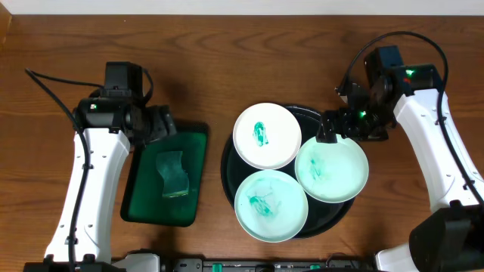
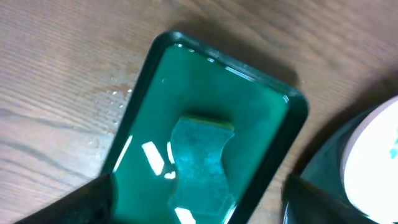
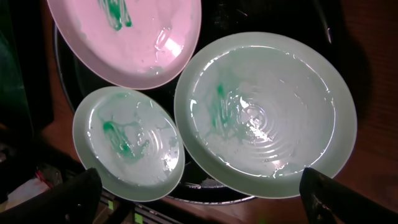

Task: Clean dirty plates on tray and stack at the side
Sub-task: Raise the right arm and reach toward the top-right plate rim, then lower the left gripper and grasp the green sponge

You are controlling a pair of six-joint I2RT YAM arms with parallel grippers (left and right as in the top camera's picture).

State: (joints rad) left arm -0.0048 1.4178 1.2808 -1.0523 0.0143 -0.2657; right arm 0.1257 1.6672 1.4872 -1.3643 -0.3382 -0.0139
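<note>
Jaws spread wide and empty, the right gripper (image 1: 330, 128) hangs over the far edge of the rightmost of three green-smeared plates (image 1: 266, 136) (image 1: 271, 204) (image 1: 331, 168) hiding most of the black tray (image 1: 225, 162), while the left gripper (image 1: 162, 125), equally wide and empty, fingertips blurred in its wrist view, hangs over the green tray (image 1: 144, 198) and sponge (image 1: 172, 174).

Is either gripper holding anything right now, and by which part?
Nothing is held. The left gripper is open over the sponge in the green tray; the right gripper is open over the plates.
</note>
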